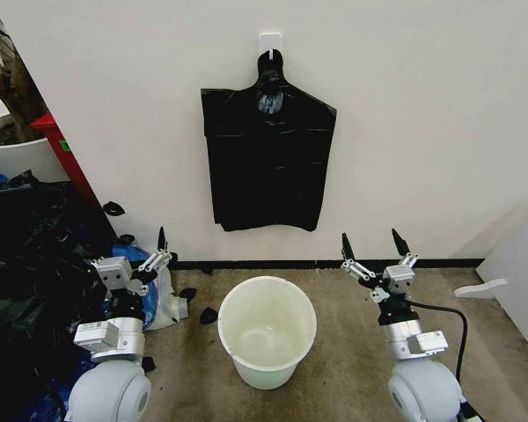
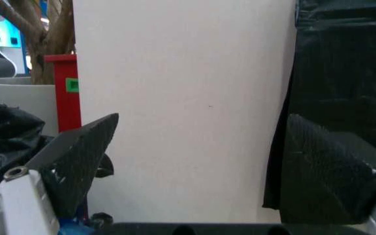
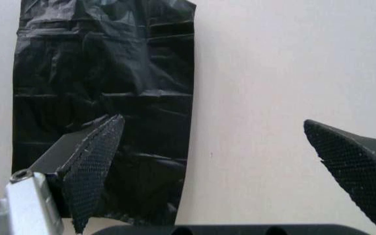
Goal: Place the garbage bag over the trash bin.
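Note:
The garbage bag (image 1: 266, 167), black and creased with a small pale patch near its neck, hangs flat from a white hook (image 1: 270, 40) on the wall. Straight below it the trash bin (image 1: 264, 373), a round white bucket, stands upright and unlined on the floor. My left gripper (image 1: 143, 242) is raised left of the bin and stands open, fingers pointing at the wall. Right of the bin, my right gripper (image 1: 371, 242) is open too. The left wrist view looks between open fingers (image 2: 77, 156) at bare wall, with the bag (image 2: 344, 73) at the edge. The right wrist view shows the bag (image 3: 103, 98) beyond one finger (image 3: 93, 166).
A heap of loose black plastic (image 1: 26, 264) fills the floor on my left, with a blue bag (image 1: 163, 294) beside it. A white planter (image 1: 18, 154) and a red post (image 1: 62, 145) stand further back. A white object (image 1: 480, 288) lies by the right wall.

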Available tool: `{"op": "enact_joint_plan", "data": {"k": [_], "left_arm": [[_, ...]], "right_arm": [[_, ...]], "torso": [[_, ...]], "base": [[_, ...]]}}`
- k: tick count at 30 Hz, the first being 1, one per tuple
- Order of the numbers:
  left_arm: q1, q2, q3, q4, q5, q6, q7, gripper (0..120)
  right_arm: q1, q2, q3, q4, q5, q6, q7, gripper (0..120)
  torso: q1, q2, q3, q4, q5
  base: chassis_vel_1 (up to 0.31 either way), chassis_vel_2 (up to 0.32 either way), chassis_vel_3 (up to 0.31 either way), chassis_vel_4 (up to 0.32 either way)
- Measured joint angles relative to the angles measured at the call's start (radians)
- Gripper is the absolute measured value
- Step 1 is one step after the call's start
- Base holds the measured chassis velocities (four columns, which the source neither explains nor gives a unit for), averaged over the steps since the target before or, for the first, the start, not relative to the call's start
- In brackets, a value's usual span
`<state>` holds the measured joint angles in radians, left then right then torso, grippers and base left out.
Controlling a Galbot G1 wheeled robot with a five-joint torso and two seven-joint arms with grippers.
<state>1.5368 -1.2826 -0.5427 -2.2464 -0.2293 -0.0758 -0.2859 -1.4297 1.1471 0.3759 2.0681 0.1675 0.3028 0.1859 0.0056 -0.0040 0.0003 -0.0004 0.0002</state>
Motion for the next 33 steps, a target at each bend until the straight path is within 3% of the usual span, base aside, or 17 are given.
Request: {"op": "enact_joint_plan", "data": {"k": [6,22,29,33], "left_arm": [[0.005,0.004,-0.01,0.005,0.0,-0.003,-0.008,100],[0.0,0.002,0.003,0.03,0.01,-0.023,-0.009,100],[0.005,0.007,-0.005,0.034,0.012,-0.035,-0.014,100],[0.009,0.01,-0.01,0.035,0.013,-0.039,-0.017,100]], "right_arm": [[0.03,-0.014,-0.018,-0.018,0.027,-0.008,0.0,100],[-0.069,0.044,-0.01,0.048,-0.032,-0.007,0.075,100],[-0.008,0.064,-0.061,0.049,0.15,-0.007,0.048,100],[0.144,0.049,-0.143,0.041,0.428,-0.026,-0.004,100]], "torso": [[0.0,0.0,0.0,0.0002,0.0],[0.0,0.0,0.0,-0.0001,-0.0001],[0.0,0.0,0.0,0.0,-0.0001],[0.0,0.0,0.0,0.0,-0.0001]], "base": [[0.0,0.0,0.0,0.0],[0.0,0.0,0.0,0.0],[0.0,0.0,0.0,0.0],[0.0,0.0,0.0,0.0]]}}
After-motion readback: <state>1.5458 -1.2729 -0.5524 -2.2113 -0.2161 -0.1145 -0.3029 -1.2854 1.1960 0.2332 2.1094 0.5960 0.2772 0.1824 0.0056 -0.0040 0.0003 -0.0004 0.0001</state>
